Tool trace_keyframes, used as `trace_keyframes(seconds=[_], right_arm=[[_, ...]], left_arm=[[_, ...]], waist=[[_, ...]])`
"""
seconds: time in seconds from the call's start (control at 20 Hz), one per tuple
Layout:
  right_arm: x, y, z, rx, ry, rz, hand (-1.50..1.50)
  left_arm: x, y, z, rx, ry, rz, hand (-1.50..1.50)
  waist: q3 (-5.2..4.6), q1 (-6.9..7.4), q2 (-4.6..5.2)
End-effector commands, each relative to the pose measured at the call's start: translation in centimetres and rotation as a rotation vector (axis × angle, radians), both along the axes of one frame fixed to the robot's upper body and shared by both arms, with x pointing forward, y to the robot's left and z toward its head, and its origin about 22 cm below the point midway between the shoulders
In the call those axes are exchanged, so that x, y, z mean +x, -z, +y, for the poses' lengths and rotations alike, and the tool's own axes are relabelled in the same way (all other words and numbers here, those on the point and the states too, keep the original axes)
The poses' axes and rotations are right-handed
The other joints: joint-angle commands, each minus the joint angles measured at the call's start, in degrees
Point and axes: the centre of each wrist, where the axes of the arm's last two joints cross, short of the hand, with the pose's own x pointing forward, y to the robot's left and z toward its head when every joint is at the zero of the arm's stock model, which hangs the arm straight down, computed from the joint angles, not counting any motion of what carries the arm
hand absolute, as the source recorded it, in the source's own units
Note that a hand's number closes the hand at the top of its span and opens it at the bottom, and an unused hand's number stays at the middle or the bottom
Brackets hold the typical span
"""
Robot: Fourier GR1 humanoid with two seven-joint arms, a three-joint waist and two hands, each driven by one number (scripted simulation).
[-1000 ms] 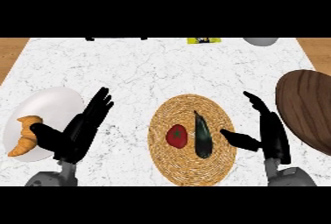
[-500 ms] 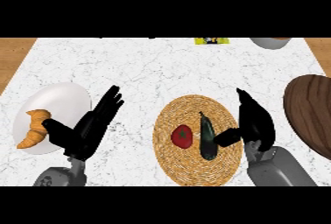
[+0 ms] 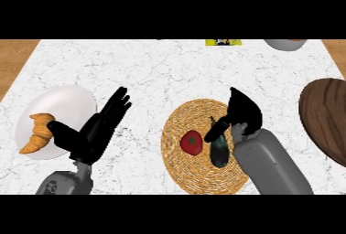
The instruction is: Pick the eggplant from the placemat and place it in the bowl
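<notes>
The dark purple eggplant (image 3: 220, 153) lies lengthwise on the right half of the round woven placemat (image 3: 196, 178). My right hand (image 3: 243, 113) hovers over the eggplant's far end, open, fingers arched downward. Its thumb (image 3: 218, 130) reaches down beside the stem end, which it partly hides. The brown wooden bowl (image 3: 329, 119) sits at the right edge, cut off by the frame. My left hand (image 3: 94, 130) rests open left of the placemat, fingers pointing up and away.
A red tomato (image 3: 192, 142) lies on the placemat just left of the eggplant. A white plate (image 3: 64, 107) with a croissant (image 3: 38, 133) sits far left. A yellow item (image 3: 224, 42) and a grey dish (image 3: 286, 44) stand at the counter's back edge.
My right hand has moved left from beside the placemat to above the eggplant's far end, thumb now at the stem. The left hand has stayed open in about the same place.
</notes>
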Motion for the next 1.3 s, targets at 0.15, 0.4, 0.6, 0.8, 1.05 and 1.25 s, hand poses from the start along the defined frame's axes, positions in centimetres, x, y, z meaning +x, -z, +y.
trace_keyframes(seconds=[0.15, 0.4, 0.6, 0.8, 1.05, 1.25], right_arm=[[1.7, 2.0, 2.3, -0.122, 0.156, 0.305, -1.50], [2.7, 3.4, 1.3, -0.126, 0.180, 0.415, -1.50], [3.0, 3.2, 1.7, -0.122, 0.168, 0.418, -1.50], [2.9, 3.0, 2.0, -0.127, 0.156, 0.409, -1.50], [2.5, 4.3, 2.1, -0.142, 0.161, 0.435, -1.50], [2.8, 4.5, 2.7, -0.153, 0.163, 0.428, -1.50]], left_arm=[[-0.6, 0.5, 0.6, -0.007, -0.007, 0.004, 0.00], [-0.7, 0.1, 0.2, -0.006, -0.001, 0.011, 0.00], [0.1, 0.2, -0.3, -0.003, -0.018, -0.007, 0.00], [0.3, -0.1, 1.6, 0.000, -0.026, 0.005, 0.00], [0.5, -0.6, -0.2, -0.020, -0.005, 0.002, 0.00], [0.3, 1.5, 1.4, -0.011, -0.027, -0.005, 0.00]], waist=[[0.08, -0.39, -0.18], [0.15, -0.51, -0.21], [0.15, -1.00, -0.24], [0.17, -1.08, -0.34], [0.21, -1.09, -0.38], [0.15, -0.89, -0.17]])
